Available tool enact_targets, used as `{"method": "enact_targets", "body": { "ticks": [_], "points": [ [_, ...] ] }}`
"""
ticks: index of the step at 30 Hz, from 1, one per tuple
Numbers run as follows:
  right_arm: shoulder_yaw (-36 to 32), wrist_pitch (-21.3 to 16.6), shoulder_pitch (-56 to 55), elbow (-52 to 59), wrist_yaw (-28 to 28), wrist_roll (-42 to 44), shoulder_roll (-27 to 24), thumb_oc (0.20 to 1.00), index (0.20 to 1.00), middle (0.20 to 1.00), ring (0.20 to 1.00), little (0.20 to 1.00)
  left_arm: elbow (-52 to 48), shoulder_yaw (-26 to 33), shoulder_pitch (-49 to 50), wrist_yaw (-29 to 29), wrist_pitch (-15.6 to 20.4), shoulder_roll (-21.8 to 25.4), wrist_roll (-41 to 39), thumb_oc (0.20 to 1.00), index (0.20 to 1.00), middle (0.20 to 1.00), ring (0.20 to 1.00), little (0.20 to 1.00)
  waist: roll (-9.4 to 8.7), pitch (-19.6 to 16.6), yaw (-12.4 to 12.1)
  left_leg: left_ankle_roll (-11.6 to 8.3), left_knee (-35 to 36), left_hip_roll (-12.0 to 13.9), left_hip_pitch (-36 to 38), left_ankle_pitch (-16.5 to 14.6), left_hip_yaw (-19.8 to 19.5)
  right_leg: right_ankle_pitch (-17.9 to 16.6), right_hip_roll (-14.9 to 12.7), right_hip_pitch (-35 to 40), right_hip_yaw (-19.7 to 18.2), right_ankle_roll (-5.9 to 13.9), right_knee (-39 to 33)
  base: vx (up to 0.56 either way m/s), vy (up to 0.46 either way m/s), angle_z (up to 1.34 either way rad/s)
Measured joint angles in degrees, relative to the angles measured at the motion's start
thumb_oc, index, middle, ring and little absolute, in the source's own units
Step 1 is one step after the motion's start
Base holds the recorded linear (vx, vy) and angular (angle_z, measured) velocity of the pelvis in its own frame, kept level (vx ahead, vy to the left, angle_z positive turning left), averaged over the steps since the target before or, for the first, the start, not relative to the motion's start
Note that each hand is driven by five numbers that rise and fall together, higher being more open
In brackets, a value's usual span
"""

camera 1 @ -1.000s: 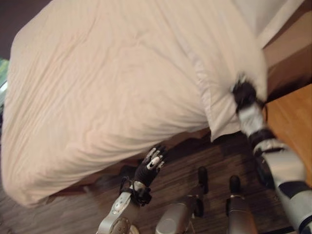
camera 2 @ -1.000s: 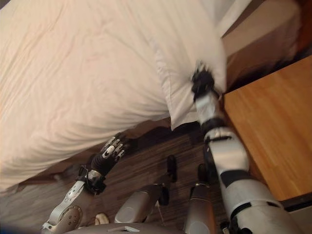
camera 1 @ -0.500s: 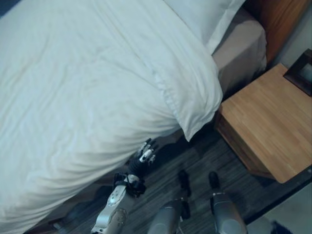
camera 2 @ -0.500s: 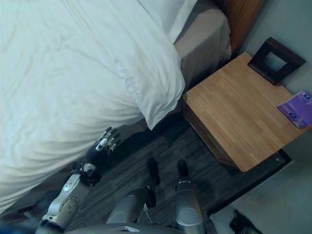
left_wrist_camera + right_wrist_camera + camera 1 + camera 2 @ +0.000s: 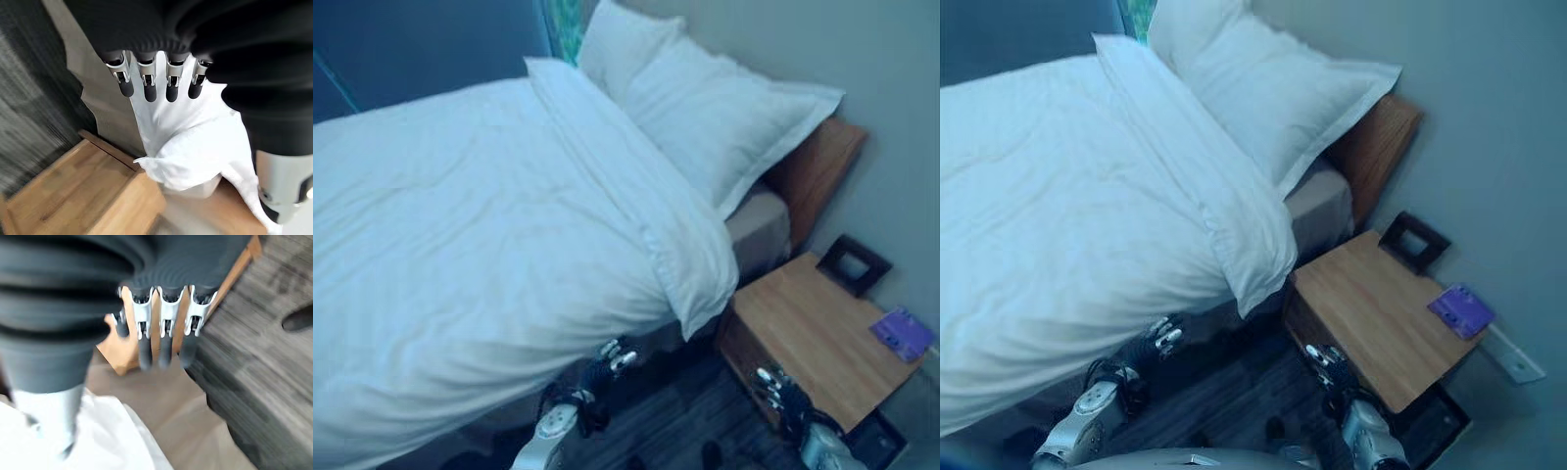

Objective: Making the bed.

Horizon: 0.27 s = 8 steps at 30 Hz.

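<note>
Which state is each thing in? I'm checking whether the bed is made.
Duvet: spread over the bed, its corner hanging off the edge.
Pillows: stacked at the headboard.
Nightstand: holds a picture frame and a purple packet.
Left robot hand: open, empty.
Right robot hand: open, empty.

We see a big bed (image 5: pixel 759 220) with a white blanket (image 5: pixel 489 225) spread flat over almost all of it. The blanket's top edge is folded back in a long band, and one corner (image 5: pixel 700 294) hangs down over the bed's side edge. Two white pillows (image 5: pixel 705 117) lie at the head end, leaning against the wooden headboard (image 5: pixel 813 176). A strip of tan sheet shows below the pillows.
</note>
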<state>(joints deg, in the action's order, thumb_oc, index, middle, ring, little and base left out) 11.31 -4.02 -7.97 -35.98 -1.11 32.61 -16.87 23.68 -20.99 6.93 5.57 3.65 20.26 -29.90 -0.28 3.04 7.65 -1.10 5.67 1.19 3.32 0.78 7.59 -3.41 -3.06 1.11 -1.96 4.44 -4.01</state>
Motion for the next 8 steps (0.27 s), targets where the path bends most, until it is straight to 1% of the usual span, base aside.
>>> {"method": "enact_targets", "body": {
  "ticks": [2, 6, 8],
  "points": [
    [-1.58, -0.55, -3.16, 1.87, 1.33, -3.4, -0.12, 1.0, 1.0, 1.0, 1.0, 1.0, 0.08, 0.1, 1.67, -0.72, -0.04, -0.87, 1.33, 1.0, 1.0, 1.0, 1.0, 1.0, 0.5, -0.87, 0.46, 0.24, 0.01, 0.01, 0.53, -0.21, 0.23, -0.11, 0.02, 0.4, -0.29, 0.14, -0.27, 0.02, 0.024, -0.1],
    [-2.53, -1.54, -5.57, 1.52, 3.33, -3.58, 0.06, 1.0, 1.0, 1.0, 1.0, 1.0, 3.42, 1.72, 4.04, -1.99, -0.02, -4.27, 1.67, 1.0, 1.0, 1.0, 1.0, 1.0, 1.68, -1.85, 0.47, 0.43, 0.01, 0.28, 0.45, -0.29, 1.14, -0.52, 0.27, 0.4, -1.14, 0.19, -0.61, 0.0, 0.026, -0.12],
    [-1.8, -1.55, -5.79, 1.51, 3.39, -3.58, -0.19, 1.0, 1.0, 1.0, 1.0, 1.0, 4.81, 1.25, 4.41, -2.73, -0.18, -4.21, 4.12, 1.0, 1.0, 1.0, 1.0, 1.0, 1.7, -2.02, 0.5, 0.45, 0.01, 0.41, 0.44, -0.26, 1.16, -0.69, 0.4, 0.47, -1.17, 0.1, -0.83, -0.01, 0.012, -0.02]
  ]
}}
